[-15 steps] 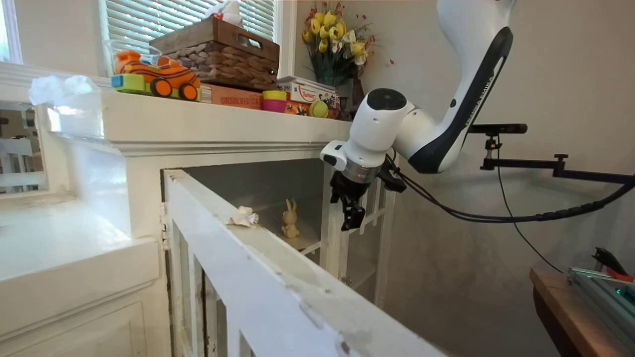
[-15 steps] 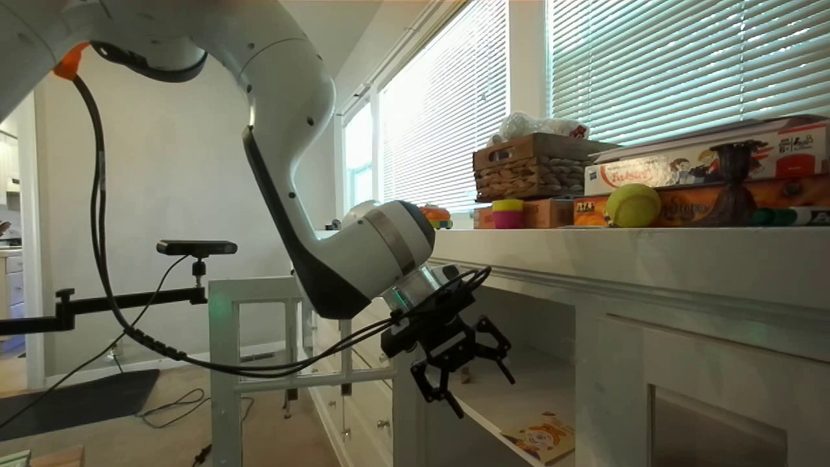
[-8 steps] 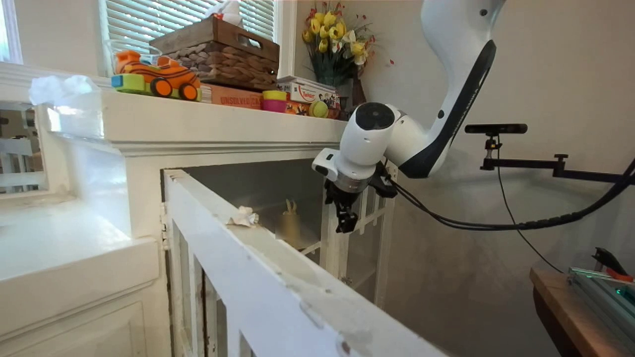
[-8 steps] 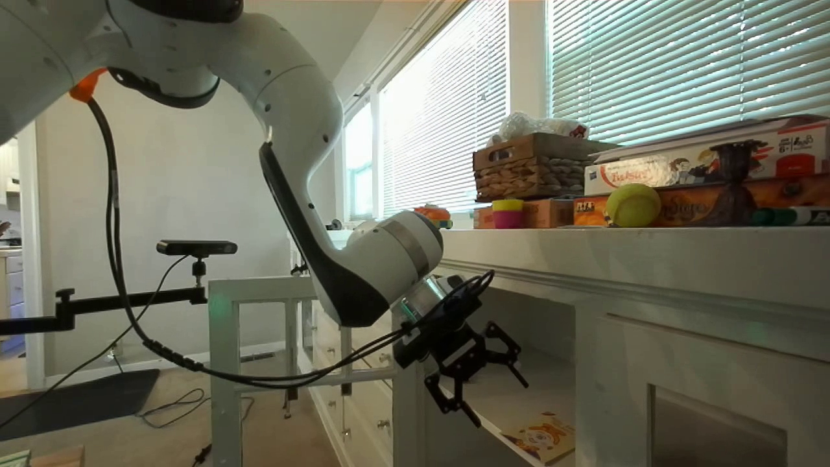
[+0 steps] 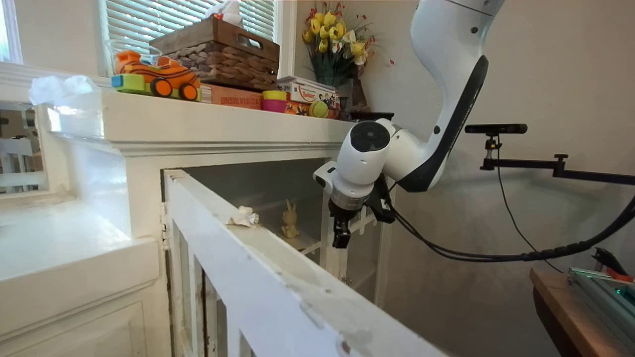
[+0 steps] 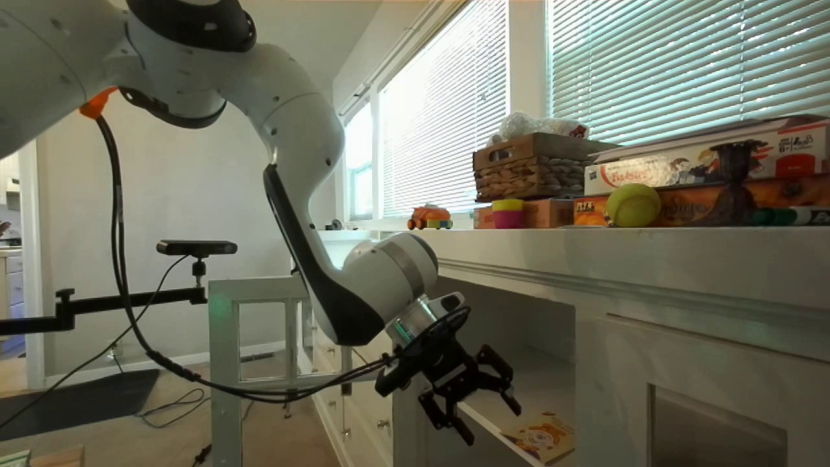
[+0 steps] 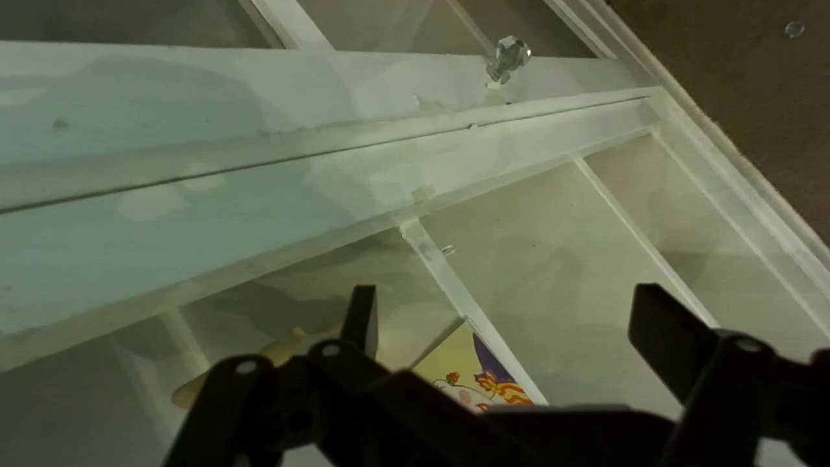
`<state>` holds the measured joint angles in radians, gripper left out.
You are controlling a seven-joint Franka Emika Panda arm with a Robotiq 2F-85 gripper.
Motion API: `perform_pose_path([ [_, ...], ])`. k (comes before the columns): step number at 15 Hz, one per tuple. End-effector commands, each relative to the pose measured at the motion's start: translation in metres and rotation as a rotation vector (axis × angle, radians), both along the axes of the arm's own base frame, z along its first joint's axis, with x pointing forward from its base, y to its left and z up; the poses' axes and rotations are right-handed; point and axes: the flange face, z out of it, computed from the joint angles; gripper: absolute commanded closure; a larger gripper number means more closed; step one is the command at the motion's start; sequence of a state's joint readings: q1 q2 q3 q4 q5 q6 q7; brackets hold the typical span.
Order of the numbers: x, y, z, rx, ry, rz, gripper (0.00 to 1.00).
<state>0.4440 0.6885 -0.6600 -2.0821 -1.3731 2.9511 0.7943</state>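
Note illustrated card (image 6: 545, 436) lying on shelf (image 6: 548, 389) beyond the gripper (image 6: 493, 425), spread apart and empty, with rabbit figure (image 5: 289, 219) also beyond it and swung-out door (image 6: 224, 376) to one side; judge as approach stage, calling next for fine alignment clear of shelf edge.

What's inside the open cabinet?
A rabbit figurine and an illustrated card or booklet on the shelf. The jaws partly cover the latter in the wrist view; the front panel hides whatever lies behind it.
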Motion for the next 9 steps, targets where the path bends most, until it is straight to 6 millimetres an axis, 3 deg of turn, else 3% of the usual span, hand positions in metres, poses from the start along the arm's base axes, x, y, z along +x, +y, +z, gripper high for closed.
perform_pose_path([
  [1,0.011,0.006,-0.009,0.024,-0.105,-0.145,0.00],
  [9,0.029,0.003,-0.014,0.127,-0.278,-0.336,0.00],
])
